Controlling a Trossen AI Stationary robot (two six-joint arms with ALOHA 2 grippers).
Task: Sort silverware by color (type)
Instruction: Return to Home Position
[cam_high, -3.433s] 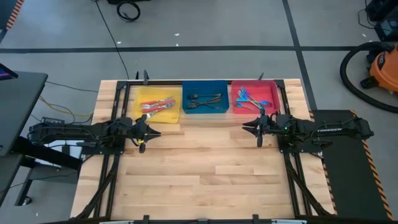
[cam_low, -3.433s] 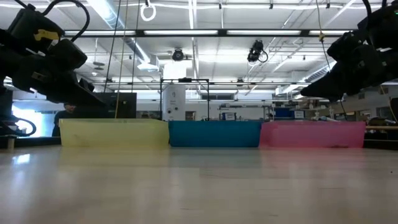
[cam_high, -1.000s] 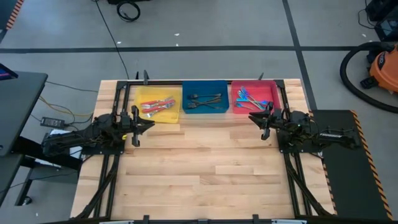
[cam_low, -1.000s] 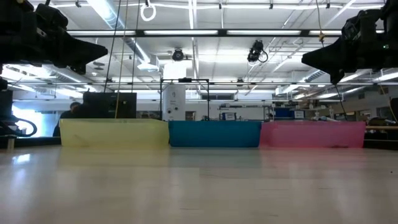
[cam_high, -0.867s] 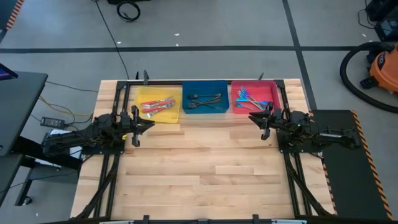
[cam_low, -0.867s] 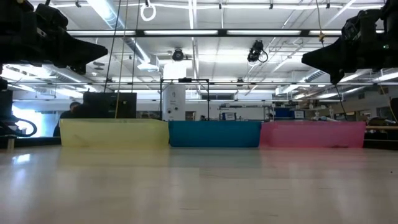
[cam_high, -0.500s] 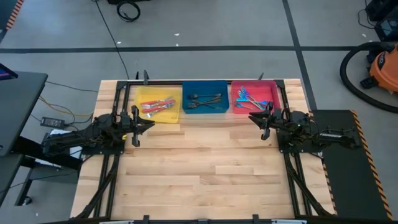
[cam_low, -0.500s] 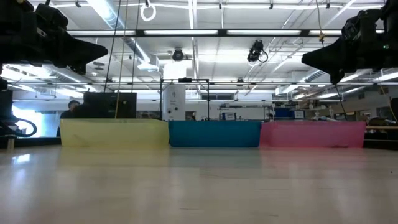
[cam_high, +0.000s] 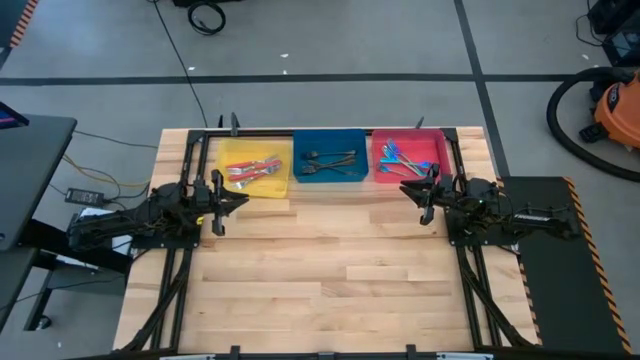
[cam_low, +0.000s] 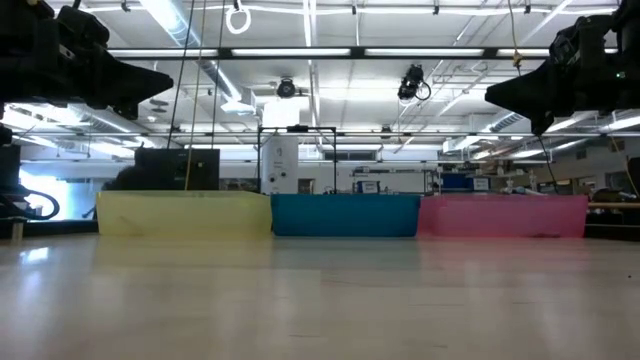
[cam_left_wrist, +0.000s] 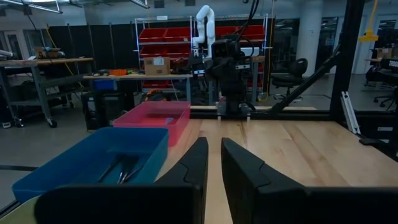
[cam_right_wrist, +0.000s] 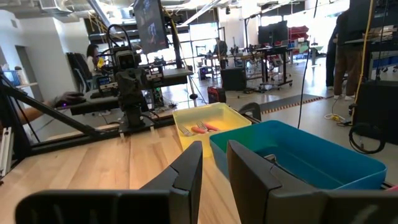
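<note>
From above, the silverware lies sorted in three bins set side by side along the far edge of the wooden table (cam_high: 330, 290). The red-handled pieces (cam_high: 252, 168) are in the yellow bin (cam_high: 255, 190) on the left, the dark forks (cam_high: 330, 160) in the blue bin (cam_high: 330, 140) in the middle, and the blue-handled pieces (cam_high: 400, 158) in the pink bin (cam_high: 425, 145) on the right. The low view shows only the bins' near walls, so their contents are hidden there. In it both arms are dark shapes in the upper corners, well above the wood. The left gripper (cam_high: 232, 200) hangs just near of the yellow bin, pointing right. The right gripper (cam_high: 410, 189) hangs just near of the pink bin, pointing left. The wrist views show the fingers. The left gripper (cam_left_wrist: 214, 144) and the right gripper (cam_right_wrist: 214, 146) each have their fingers a narrow gap apart, with nothing between them. The left wrist view looks past the blue and pink bins to the right arm (cam_left_wrist: 227, 68). The right wrist view looks past the blue and yellow bins to the left arm (cam_right_wrist: 127, 68). Bare wood runs from the bins to the near edge, and the two grippers are well apart.
</note>
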